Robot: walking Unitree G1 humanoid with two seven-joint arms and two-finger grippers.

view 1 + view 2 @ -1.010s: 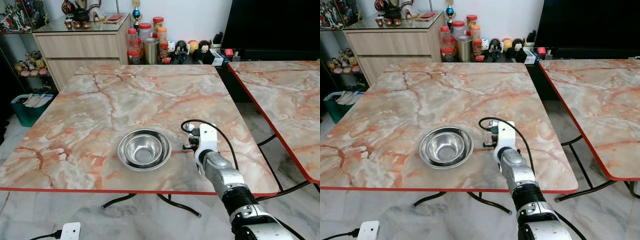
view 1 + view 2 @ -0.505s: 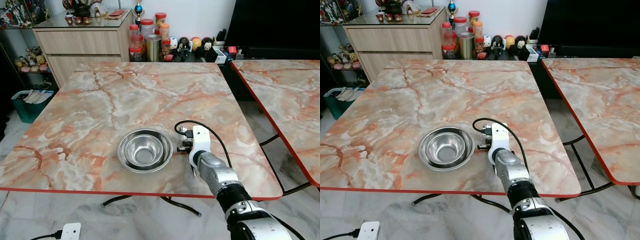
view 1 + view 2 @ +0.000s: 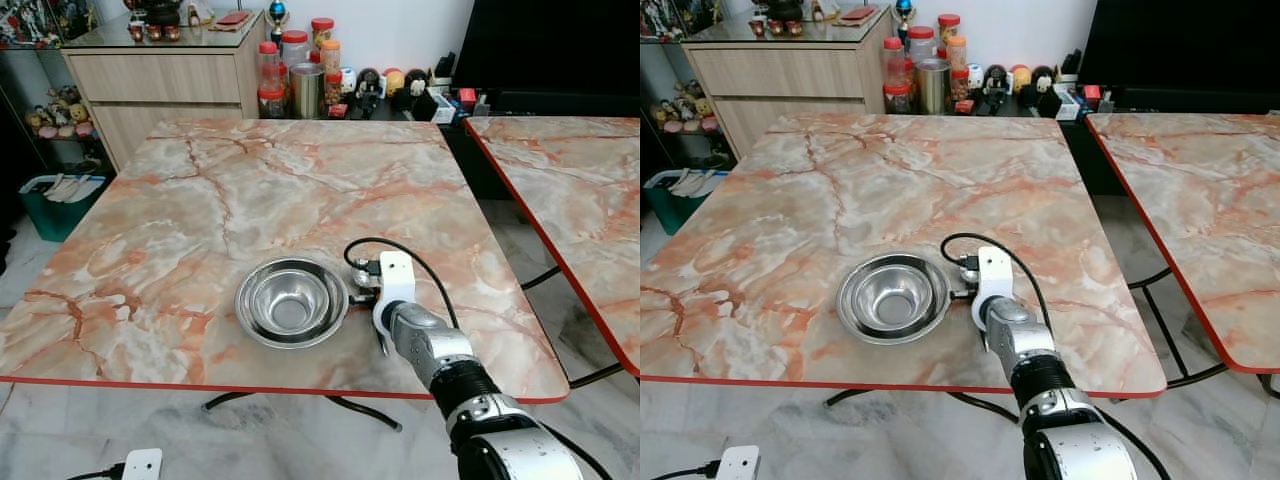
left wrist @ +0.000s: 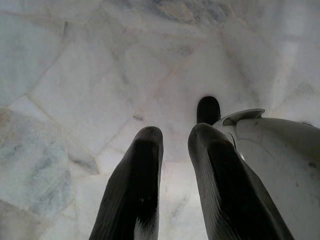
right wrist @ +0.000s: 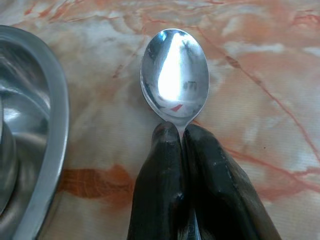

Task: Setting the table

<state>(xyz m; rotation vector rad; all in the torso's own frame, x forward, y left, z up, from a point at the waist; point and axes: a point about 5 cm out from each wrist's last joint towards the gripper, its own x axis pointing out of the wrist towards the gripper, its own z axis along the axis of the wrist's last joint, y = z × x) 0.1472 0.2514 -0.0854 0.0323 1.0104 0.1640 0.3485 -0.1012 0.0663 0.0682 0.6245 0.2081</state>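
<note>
Left tool (image 4: 172, 165): hangs idle over pale marble floor (image 4: 75, 85), fingers nearly together, pinching nothing.

Steel bowl (image 3: 290, 301): on marble bench (image 3: 200, 200), near front edge, upright. Likely light, rigid, slick; rim best hold.

Spoon (image 5: 174, 75): pinched at neck between pressed-together fingers of right tool (image 5: 181, 131), bowl of spoon just right of steel bowl's rim, low over bench. Thin, stiff, slippery; short grip could let it pivot.

Room: open bench right of bowl for laying spoon; red front edge close. Second bench (image 3: 570, 190) far right, gap between.
</note>
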